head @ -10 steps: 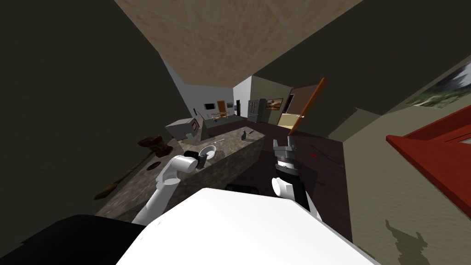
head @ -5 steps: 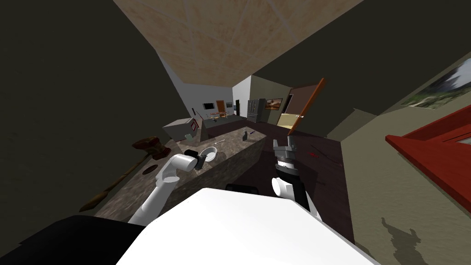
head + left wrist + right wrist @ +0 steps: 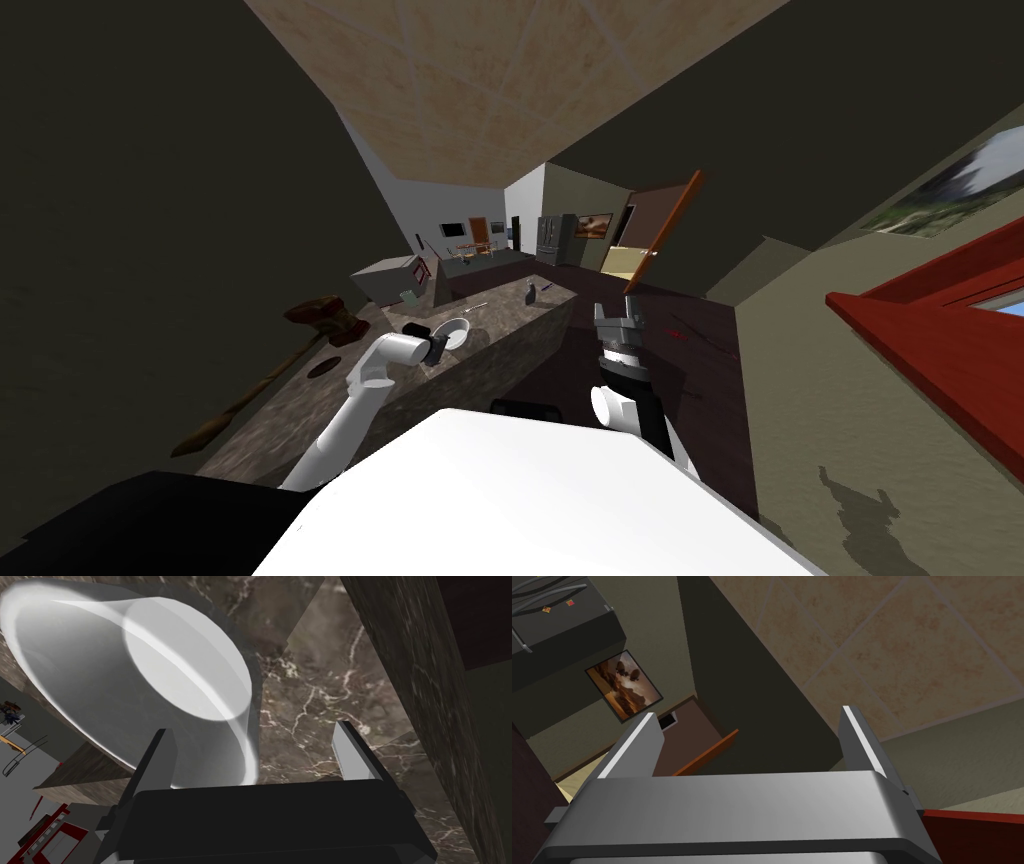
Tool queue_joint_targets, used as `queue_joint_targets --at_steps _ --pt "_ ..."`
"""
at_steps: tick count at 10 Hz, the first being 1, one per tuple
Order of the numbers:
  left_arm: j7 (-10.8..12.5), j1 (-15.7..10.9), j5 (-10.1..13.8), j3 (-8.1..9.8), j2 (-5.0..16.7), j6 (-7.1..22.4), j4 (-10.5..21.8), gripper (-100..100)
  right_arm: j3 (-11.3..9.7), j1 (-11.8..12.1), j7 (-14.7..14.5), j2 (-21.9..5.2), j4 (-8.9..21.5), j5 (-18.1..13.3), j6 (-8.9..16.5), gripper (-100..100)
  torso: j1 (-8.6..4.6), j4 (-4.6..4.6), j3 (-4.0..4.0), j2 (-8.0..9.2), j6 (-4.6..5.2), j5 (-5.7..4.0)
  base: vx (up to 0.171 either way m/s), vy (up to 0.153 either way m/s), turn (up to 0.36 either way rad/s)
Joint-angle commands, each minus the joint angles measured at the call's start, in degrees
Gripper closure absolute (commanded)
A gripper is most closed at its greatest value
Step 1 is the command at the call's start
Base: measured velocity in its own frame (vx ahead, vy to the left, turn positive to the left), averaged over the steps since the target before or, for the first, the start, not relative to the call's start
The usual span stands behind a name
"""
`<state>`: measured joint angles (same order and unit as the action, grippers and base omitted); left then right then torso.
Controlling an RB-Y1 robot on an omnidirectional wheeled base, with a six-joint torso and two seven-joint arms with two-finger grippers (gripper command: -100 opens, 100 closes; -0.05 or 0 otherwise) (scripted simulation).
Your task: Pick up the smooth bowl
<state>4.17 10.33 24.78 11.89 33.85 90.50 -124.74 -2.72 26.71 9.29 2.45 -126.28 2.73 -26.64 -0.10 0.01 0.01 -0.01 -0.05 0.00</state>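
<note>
So, the smooth white round bowl (image 3: pixel 456 332) sits on the dark brown marble desk (image 3: pixel 505 325), over on the left of the scene, with the left claw just beside it on its left. The left claw (image 3: pixel 437 348) is right at the bowl's near side. From the left wrist view the bowl (image 3: pixel 150 671) is super close, and the left claw (image 3: pixel 250 728) is spread wide, not gripping anything. One finger (image 3: pixel 159 758) is up against the bowl's wall (can't tell if it's actually touching), the other is out over bare marble, and the bowl's near rim falls between the two. Farther along the desk stands a small dark bottle (image 3: pixel 531 293). The right claw (image 3: pixel 619 322) hangs to the right of the desk, well apart from the bowl, fingers spread too (image 3: pixel 749 723).
</note>
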Motion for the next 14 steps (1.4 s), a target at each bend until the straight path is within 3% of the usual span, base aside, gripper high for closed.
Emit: queue_joint_targets --at_steps 1,4,5,6,10,11,12,14 --pt "-1.10 -0.55 0.11 0.53 -0.15 -0.83 1.64 -100 0.00 0.00 0.00 0.00 0.00 0.00 0.00 0 0.00 0.00 0.00 0.00 0.00 0.00 -0.018 -0.022 -0.012" --pt "-3.00 -1.76 0.06 1.24 -0.51 -2.49 5.05 -100 0.00 0.00 0.00 0.00 0.00 0.00 0.00 0 0.02 0.00 0.00 0.00 0.00 0.00 -0.021 -0.024 -0.010" --pt "-2.57 -1.50 0.15 1.15 -0.39 -2.10 4.36 -100 0.00 0.00 0.00 0.00 0.00 0.00 0.00 0 0.01 0.00 0.00 0.01 0.00 0.00 -0.010 -0.012 -0.001" --pt "-2.72 -1.53 0.16 1.19 -0.39 -2.23 4.49 100 0.00 0.00 0.00 0.00 0.00 0.00 0.00 0 0.05 0.00 -0.01 -0.02 -0.01 0.01 0.000 0.000 0.000" --pt "-2.53 -1.64 0.11 1.35 -0.36 -2.24 4.45 100 0.00 0.00 0.00 0.00 0.00 0.00 0.00 0 0.25 -0.08 -0.03 0.01 0.01 0.16 0.002 0.000 0.001" --pt "-2.51 -1.63 0.12 1.35 -0.38 -2.24 4.46 0 0.00 0.00 0.00 0.00 0.00 0.00 0.00 0 0.24 -0.07 -0.03 0.01 0.01 0.14 0.000 0.000 0.000" --pt "-1.73 -0.95 0.09 0.77 -0.27 -1.39 2.77 100 0.00 0.00 0.00 0.00 0.00 0.00 0.00 0 0.23 -0.07 -0.02 0.02 0.01 0.13 0.012 0.017 0.013" --pt "-0.47 -0.14 0.12 0.30 -0.03 -0.28 0.50 100 0.01 0.01 0.00 -0.01 0.00 0.00 0.00 0 0.28 -0.07 -0.04 -0.03 0.02 0.10 0.021 0.031 0.012"
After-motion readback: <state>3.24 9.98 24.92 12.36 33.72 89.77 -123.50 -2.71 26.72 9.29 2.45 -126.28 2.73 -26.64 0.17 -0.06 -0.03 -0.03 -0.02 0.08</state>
